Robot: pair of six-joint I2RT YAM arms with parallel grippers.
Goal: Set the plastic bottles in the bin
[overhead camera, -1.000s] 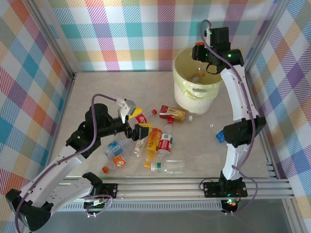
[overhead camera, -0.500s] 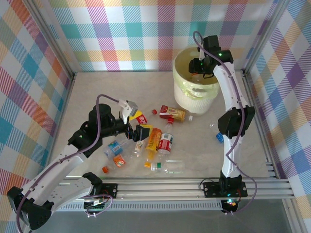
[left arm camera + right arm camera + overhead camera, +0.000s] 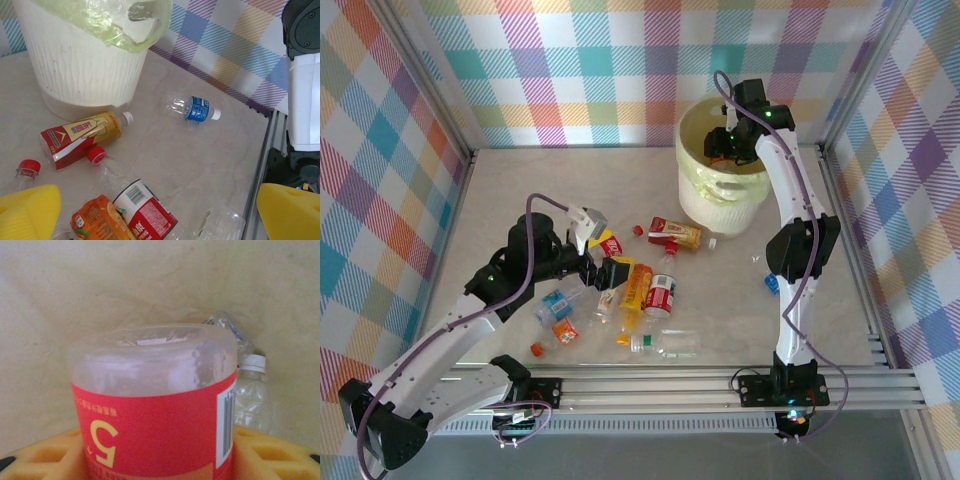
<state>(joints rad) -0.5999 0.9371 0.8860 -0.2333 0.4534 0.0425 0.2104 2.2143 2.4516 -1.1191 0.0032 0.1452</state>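
Note:
The pale-yellow bin (image 3: 715, 205) with a thin liner stands at the back right. My right gripper (image 3: 725, 145) reaches down inside it. In the right wrist view it (image 3: 155, 462) is opening around a clear plastic bottle with a red label (image 3: 155, 415), whose base points at the bin's inner wall (image 3: 100, 290). A clear white-capped bottle (image 3: 252, 395) lies in the bin behind it. My left gripper (image 3: 603, 250) hangs open over the loose bottles on the table: a red-and-gold one (image 3: 675, 234), an orange-labelled one (image 3: 637, 287) and a red-labelled one (image 3: 661, 296). Below the open left gripper (image 3: 157, 215) is the orange-labelled bottle.
More bottles lie around: a clear one (image 3: 665, 344) near the front rail, a small blue-labelled one (image 3: 556, 303) at the left, another blue-labelled one (image 3: 192, 108) right of the bin (image 3: 75, 65). Checked walls enclose the table; a metal rail (image 3: 720, 385) runs along the front.
My right arm has swung from above the bin's far rim down into the bin with the red-labelled bottle. My left arm has come down slightly, still open.

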